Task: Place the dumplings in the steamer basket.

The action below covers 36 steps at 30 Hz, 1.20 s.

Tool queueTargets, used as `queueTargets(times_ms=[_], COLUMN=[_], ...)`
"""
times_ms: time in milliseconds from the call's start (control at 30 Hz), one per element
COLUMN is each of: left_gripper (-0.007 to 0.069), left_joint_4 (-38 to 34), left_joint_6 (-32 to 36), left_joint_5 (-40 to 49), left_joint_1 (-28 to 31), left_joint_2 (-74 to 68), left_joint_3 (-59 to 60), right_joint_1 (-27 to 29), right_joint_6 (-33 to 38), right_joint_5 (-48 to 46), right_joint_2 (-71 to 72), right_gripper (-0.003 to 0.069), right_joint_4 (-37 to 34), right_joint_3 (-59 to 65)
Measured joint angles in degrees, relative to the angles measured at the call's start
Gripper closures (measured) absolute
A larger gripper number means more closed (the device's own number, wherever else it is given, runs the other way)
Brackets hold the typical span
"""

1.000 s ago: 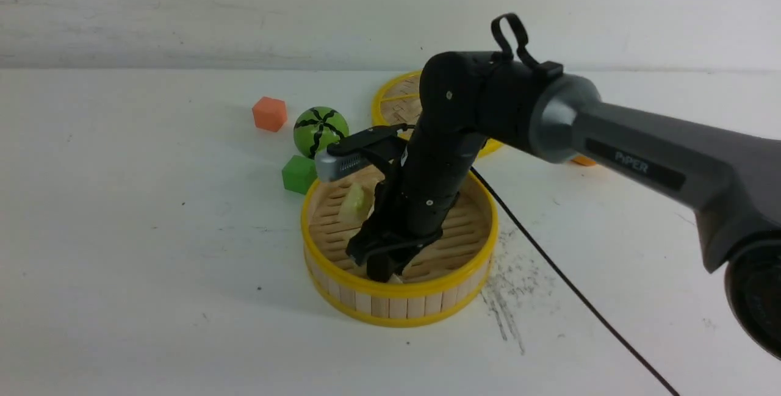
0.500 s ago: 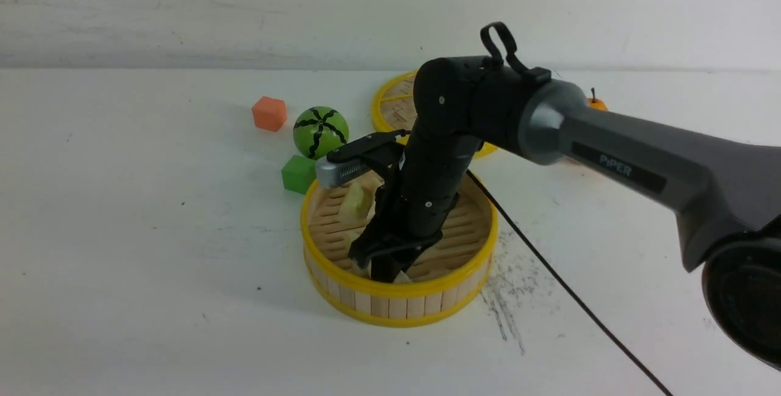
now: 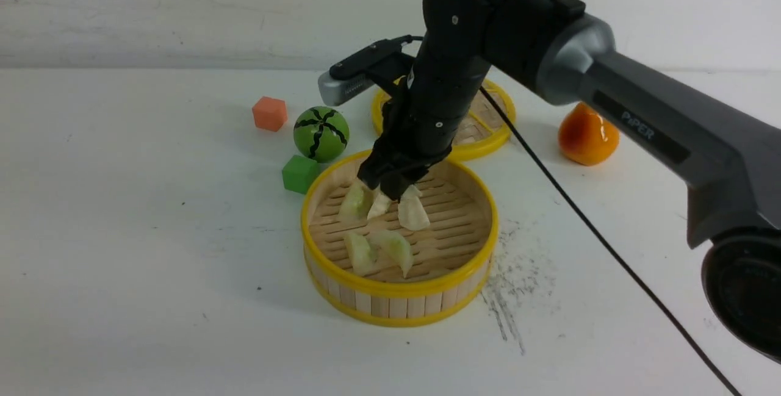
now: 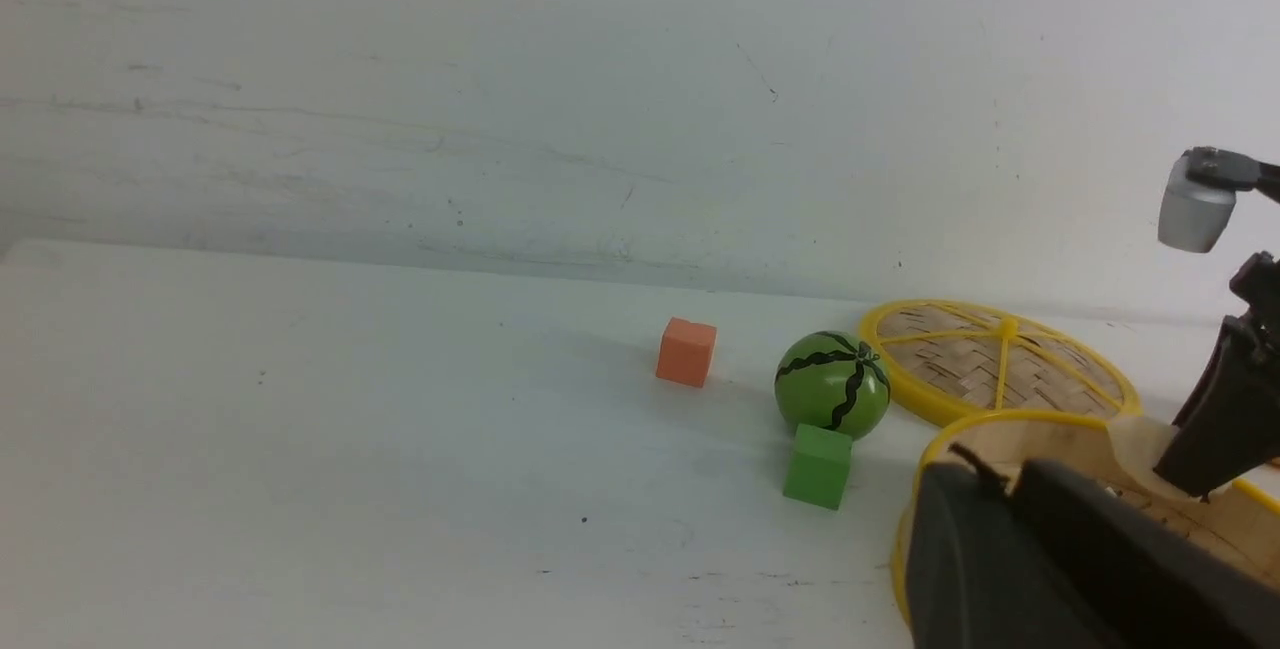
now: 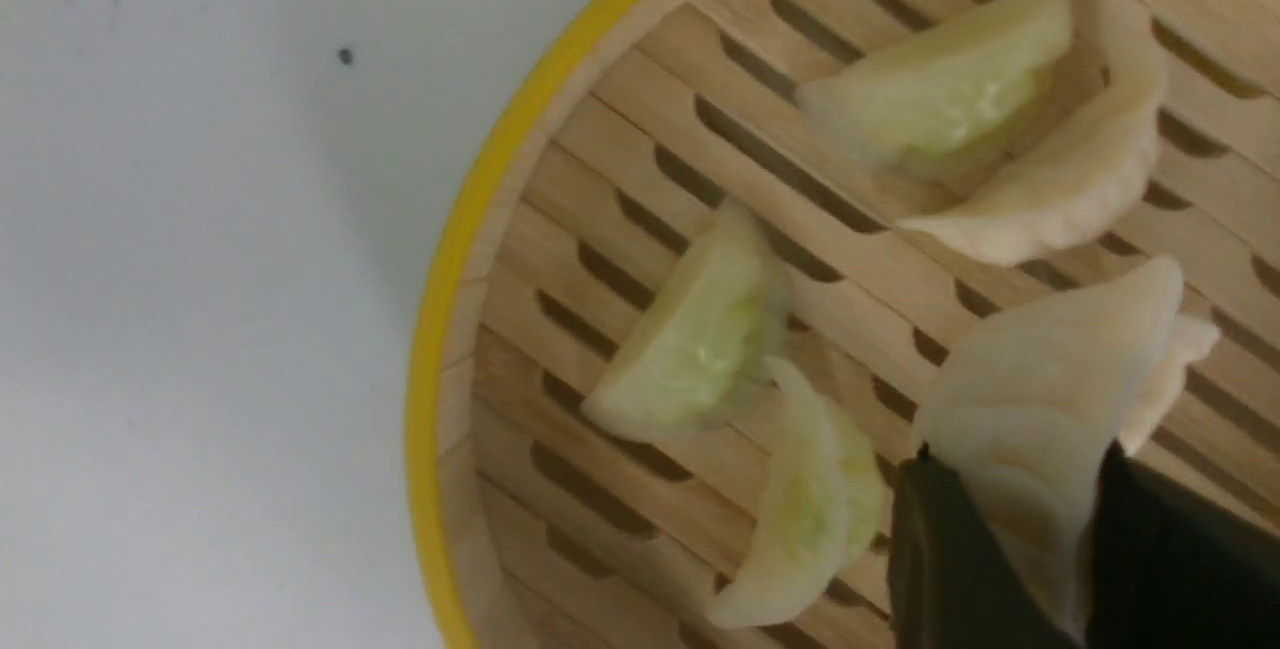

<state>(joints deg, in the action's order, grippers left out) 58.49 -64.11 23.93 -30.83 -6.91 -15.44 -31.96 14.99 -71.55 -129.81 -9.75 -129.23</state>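
Dumplings [image 5: 930, 89]: looked small, crescent-shaped and pleated, some cream-white, others pale green with a glossy, see-through belly.
Steamer basket [image 3: 396, 289]: held five on its slatted floor, inside the yellow rim; in the right wrist view, lay with one green piece cupped beside a cream crescent [image 5: 1070, 179], and with another green piece farther along the slats.
Cream dumpling [image 5: 1050, 379]: hung above the slatted floor, smooth-faced and partly blurred, clear of the bamboo.
Right gripper [image 5: 1018, 459]: pinched that cream dumpling between dark fingertips, over the basket.
Left gripper [image 4: 1003, 484]: showed only as a dark blur in its own wrist view (spread or pressed together, impossible to tell).
Right wrist view: revealed the pinch from close up, with both fingertips around the dough.
Left wrist view: caught the central knob [image 4: 1008, 327] of the woven disc [image 4: 940, 354], hidden behind the right arm [image 3: 647, 121] in the front view.
Front view: took in the orange fruit [image 3: 589, 135], well apart from the basket, and the green cube [image 3: 300, 174] just beside the rim, near the striped green ball [image 3: 321, 133].
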Motion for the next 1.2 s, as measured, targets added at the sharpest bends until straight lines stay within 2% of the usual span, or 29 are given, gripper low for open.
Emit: queueTargets(times_ms=[167, 433, 700, 833, 867, 1033, 1200], left_gripper=[0.0564, 0.0554, 0.0552, 0.0552, 0.0552, 0.0550, 0.0545], left_joint_4=[0.0, 0.1, 0.1, 0.1, 0.1, 0.1, 0.1], left_joint_6=[0.0, 0.0, 0.0, 0.0, 0.0, 0.0, 0.0], left_joint_5=[0.0, 0.0, 0.0, 0.0, 0.0, 0.0, 0.0], left_joint_1=[0.0, 0.0, 0.0, 0.0, 0.0, 0.0, 0.0], left_joint_2=[0.0, 0.0, 0.0, 0.0, 0.0, 0.0, 0.0], left_joint_3=[0.0, 0.0, 0.0, 0.0, 0.0, 0.0, 0.0], right_joint_1=[3.2, 3.3, 2.7, 2.7, 2.7, 3.0, 3.3], right_joint_6=[-3.5, -3.8, -6.7, -7.2, -7.3, -7.3, -7.3], right_joint_5=[0.2, 0.5, 0.6, 0.7, 0.7, 0.6, 0.4], right_joint_2=[-1.6, -4.0, -4.7, -4.7, -4.6, -2.9, 0.1], right_gripper=[0.0494, 0.0496, 0.0489, 0.0412, 0.0357, 0.0216, 0.0190], right_joint_4=[-0.3, -5.7, -1.9, -1.7, -1.7, -0.9, 1.5], right_joint_3=[3.1, 5.6, 5.7, 5.7, 5.7, 5.8, 5.4])
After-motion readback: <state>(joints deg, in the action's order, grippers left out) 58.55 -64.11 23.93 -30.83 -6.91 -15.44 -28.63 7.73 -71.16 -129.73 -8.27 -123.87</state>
